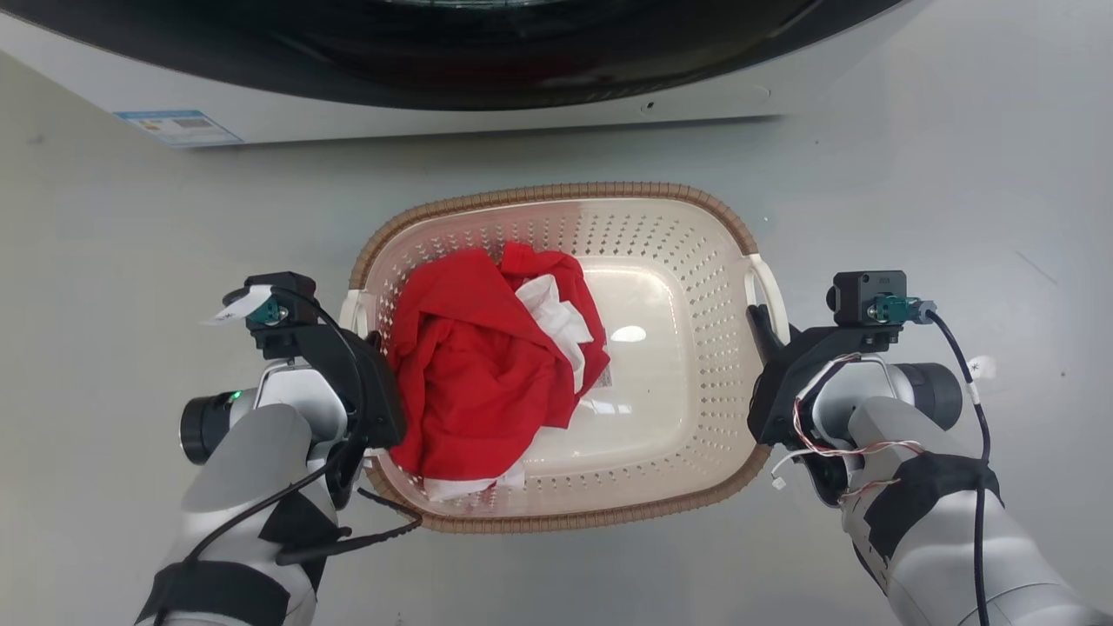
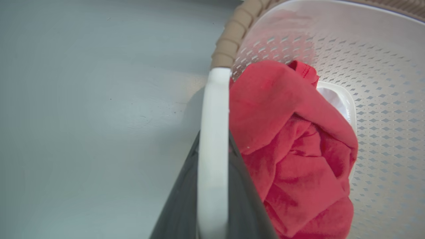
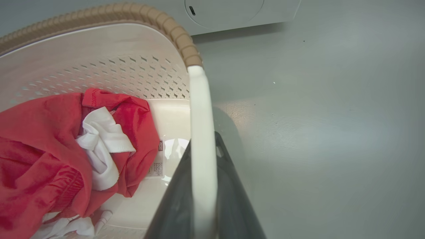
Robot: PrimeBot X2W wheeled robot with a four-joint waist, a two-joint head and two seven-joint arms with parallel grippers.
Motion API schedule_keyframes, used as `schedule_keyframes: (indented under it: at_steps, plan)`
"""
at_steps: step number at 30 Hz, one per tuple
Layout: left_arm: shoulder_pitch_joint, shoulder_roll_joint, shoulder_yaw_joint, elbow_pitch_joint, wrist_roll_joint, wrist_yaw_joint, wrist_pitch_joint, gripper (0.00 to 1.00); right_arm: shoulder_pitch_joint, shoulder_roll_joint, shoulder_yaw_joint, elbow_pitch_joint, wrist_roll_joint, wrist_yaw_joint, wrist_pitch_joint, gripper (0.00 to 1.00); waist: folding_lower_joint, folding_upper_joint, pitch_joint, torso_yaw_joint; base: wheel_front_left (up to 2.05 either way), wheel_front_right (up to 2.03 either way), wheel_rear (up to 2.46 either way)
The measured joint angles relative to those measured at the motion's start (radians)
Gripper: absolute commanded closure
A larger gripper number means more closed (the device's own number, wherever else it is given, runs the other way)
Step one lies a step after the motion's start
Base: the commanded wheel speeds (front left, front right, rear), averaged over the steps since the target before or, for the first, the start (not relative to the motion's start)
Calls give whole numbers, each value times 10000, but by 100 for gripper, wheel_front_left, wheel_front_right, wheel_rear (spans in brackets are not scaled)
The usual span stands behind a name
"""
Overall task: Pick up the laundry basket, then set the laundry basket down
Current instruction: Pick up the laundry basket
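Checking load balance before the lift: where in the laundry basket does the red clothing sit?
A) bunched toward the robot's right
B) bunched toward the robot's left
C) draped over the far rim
B: the head view shows the red clothing heaped against the left side of the laundry basket, with the pale basket bottom showing on the right.

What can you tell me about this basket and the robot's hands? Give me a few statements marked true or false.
1. The laundry basket holds red cloth. True.
2. The basket's rim is blue. False: it is brown.
3. The left gripper and the right gripper each clasp a white handle. True.
4. The basket sits on top of the washing machine. False: it is in front of it, over the grey floor.
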Motion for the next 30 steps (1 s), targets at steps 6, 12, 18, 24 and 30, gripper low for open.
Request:
schedule_keyframes:
  at_steps: [6, 12, 18, 24, 30]
  plan:
    - [358, -79, 13, 165, -111, 0, 255, 100, 300, 48, 86, 353, 268, 86, 357, 100, 0, 0, -685, 6, 0, 0, 0]
    - [677, -104, 17, 236, -159, 2, 481, 100, 647, 79, 159, 435, 546, 100, 675, 100, -1, -1, -1387, -4, 0, 0, 0]
    - [1007, -113, 21, 270, -259, 6, 694, 100, 984, 88, 263, 462, 867, 100, 978, 100, -1, -1, -2070, -36, 0, 0, 0]
    - [1414, -148, 21, 313, -439, 19, 963, 100, 1390, 127, 314, 617, 1087, 104, 1246, 100, -1, -1, -2851, -67, 0, 0, 0]
    - [1801, -174, 31, 330, -525, 105, 1175, 100, 1725, 161, 382, 698, 1256, 117, 1478, 100, 0, -1, -3506, -79, 0, 0, 0]
